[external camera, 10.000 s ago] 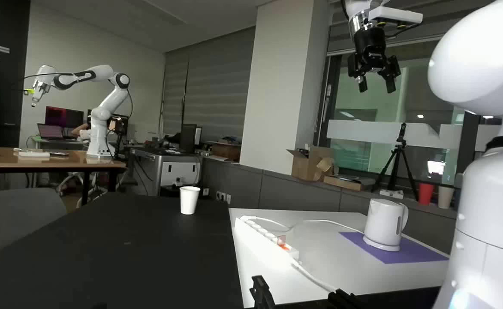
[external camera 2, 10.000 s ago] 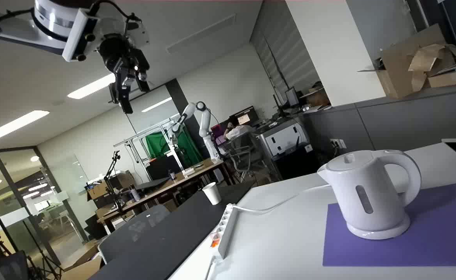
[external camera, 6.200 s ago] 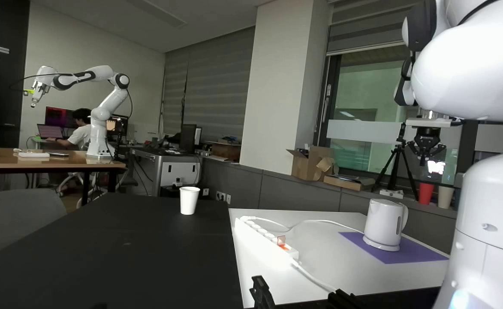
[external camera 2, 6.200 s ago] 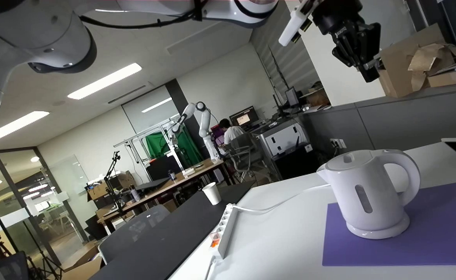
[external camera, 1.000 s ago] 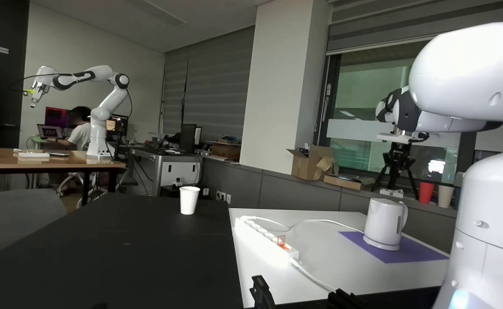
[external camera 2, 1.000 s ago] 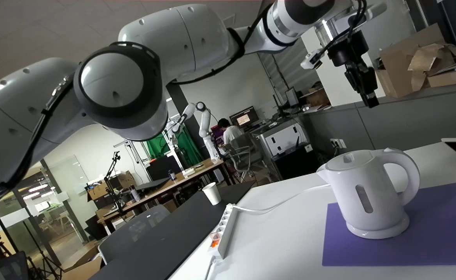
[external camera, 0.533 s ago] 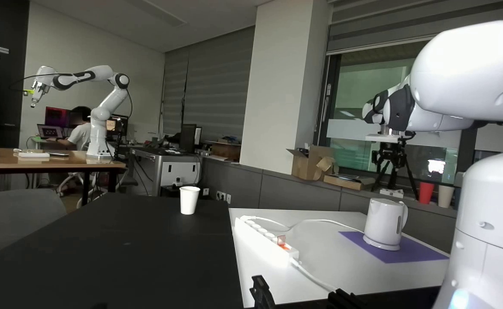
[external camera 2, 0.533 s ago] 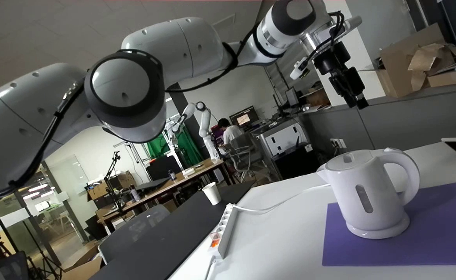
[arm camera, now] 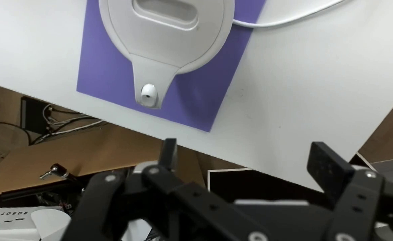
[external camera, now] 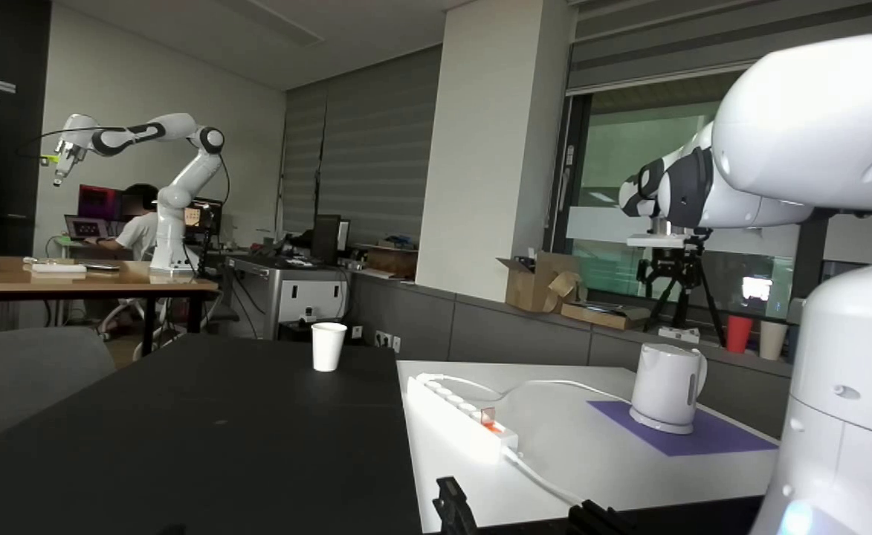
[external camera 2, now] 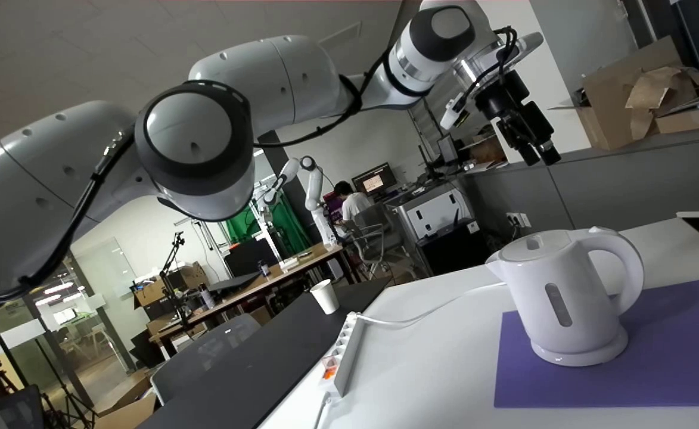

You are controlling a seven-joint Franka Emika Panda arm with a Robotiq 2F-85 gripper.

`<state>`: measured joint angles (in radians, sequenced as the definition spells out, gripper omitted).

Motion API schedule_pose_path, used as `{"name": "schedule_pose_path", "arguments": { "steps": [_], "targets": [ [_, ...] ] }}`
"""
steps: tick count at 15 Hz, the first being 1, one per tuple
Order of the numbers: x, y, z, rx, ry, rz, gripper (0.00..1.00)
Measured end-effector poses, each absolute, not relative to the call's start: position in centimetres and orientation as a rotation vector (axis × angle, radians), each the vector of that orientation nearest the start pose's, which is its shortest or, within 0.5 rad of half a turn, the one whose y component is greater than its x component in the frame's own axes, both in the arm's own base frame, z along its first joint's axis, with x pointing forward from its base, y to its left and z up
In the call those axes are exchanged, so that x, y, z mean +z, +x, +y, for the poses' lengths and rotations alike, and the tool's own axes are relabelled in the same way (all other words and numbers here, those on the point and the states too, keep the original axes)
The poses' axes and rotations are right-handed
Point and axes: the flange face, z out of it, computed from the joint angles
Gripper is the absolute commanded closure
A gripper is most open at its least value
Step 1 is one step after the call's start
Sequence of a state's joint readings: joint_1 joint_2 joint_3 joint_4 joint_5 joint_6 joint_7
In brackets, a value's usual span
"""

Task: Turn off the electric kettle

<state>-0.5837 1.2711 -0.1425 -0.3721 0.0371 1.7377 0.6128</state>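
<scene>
A long black table (external camera: 205, 423) hogs the lower left in an exterior view, with a white table (external camera: 577, 446) just to its right. The Franka Panda arm (external camera 2: 277, 77) stretches in from the left edge in an exterior view, its wrist bent down at the upper right. There's a purple mat (external camera 2: 671, 375) lying flat on the white table, lower right in both exterior views.

The Robotiq gripper (external camera 2: 541, 155) hangs pointing down at the upper right in an exterior view, higher in the frame than the electric kettle (external camera 2: 564, 292) and well apart from it. The wrist view makes its state pretty obvious: fingers (arm camera: 328, 169) spread wide, one just left of bottom center, the other down toward the lower right.

That kettle's standing upright on the mat, right side of both exterior views, handle (external camera 2: 633, 265) toward the right. In the wrist view its lid (arm camera: 173, 42) gets cut off by the top edge, left of center.

Power strip (external camera 2: 345, 351) sits along the white table's left edge, and the kettle's white cord (arm camera: 283, 22) runs to it. White paper cup (external camera: 328, 347) is on the far end of the black table. Tiniest bit's a white tab (arm camera: 149, 95) at the end of the handle, and I can't make out if it's up or down.
</scene>
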Motion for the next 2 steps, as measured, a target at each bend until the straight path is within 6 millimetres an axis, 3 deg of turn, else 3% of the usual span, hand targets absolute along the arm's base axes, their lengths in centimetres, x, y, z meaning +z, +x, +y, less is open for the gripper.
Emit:
{"name": "schedule_pose_path", "arguments": {
  "steps": [2],
  "targets": [
    [30.58, 65.83, -47.71, -0.156, -2.638, 1.877, 0.0]
  ]
}}
